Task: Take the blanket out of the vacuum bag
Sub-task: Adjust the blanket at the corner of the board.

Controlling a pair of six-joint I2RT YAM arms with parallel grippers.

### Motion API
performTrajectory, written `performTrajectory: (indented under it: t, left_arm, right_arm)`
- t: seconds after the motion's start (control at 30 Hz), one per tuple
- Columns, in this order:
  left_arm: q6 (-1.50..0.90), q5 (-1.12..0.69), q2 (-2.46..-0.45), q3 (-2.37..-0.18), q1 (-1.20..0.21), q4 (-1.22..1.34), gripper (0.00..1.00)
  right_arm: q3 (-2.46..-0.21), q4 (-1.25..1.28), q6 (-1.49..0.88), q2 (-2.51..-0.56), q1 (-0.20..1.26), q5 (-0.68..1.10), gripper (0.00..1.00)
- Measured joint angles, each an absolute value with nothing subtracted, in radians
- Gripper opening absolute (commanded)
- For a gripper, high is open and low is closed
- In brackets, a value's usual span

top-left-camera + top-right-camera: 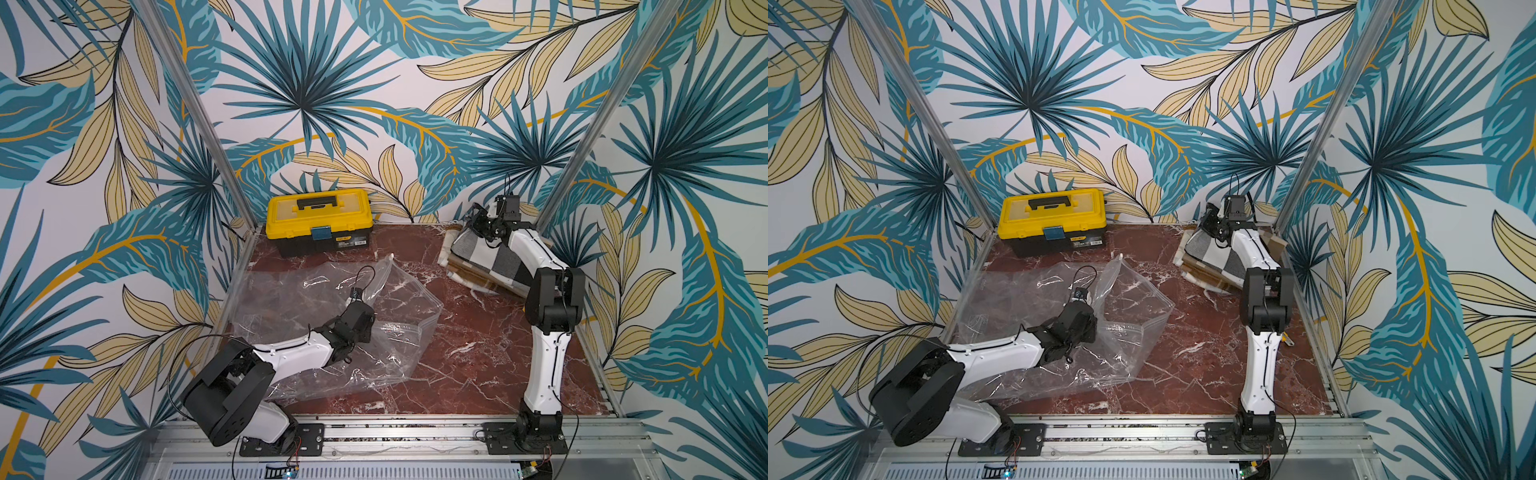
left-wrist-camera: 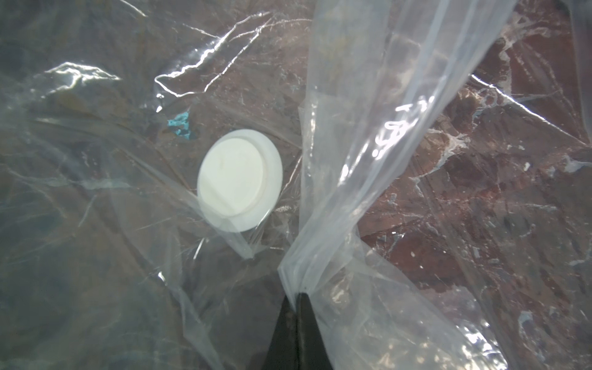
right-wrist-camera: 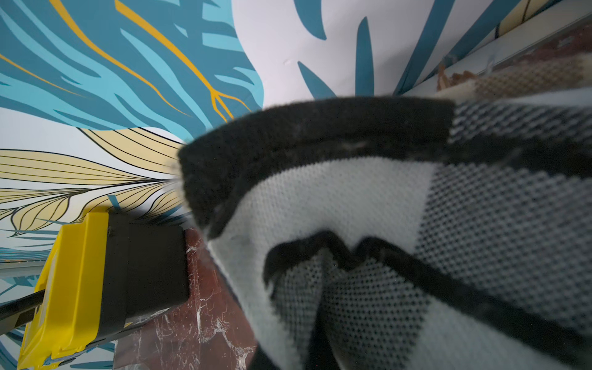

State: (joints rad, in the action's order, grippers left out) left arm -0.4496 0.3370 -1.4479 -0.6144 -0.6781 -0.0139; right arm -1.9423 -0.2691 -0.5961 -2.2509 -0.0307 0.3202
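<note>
On your left, the left gripper (image 2: pixel 296 293) is pinched closed on a raised fold of the bag (image 1: pixel 307 286). The bag is clear and crumpled. It lies spread over the left half of the red marble tabletop (image 1: pixel 469 353), and the marble shows through it. In the left wrist view, the bag's round white valve (image 2: pixel 239 180) lies flat near the gripper.

At the back, just behind the bag, a yellow toolbox (image 1: pixel 319 218) stands closed against the leaf-patterned wall.

On your right, the blanket (image 1: pixel 494 259), checked in black, white and grey, sits folded in the far right corner. It is outside the bag and well apart from it. The right gripper (image 1: pixel 478 224) is at the blanket's far edge, closed on a lifted, bunched corner of it. In the right wrist view the fabric fills most of the frame and hides the jaws.
</note>
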Motion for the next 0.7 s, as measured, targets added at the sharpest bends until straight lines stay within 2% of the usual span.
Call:
performTrajectory:
  t: [0.1,0.7]
  left_arm:
    - [-0.442,0.332,-1.448,-0.636,-0.678,-0.027,0.0]
    - [-0.447,0.331,-1.492,-0.71,-0.746,-0.048,0.0]
  right_arm:
    - [-1.873,-0.241,-0.601,-2.215,-0.031,0.319,0.0]
    - [-1.843,-0.221,-0.673,-2.152,-0.059,0.4,0.0]
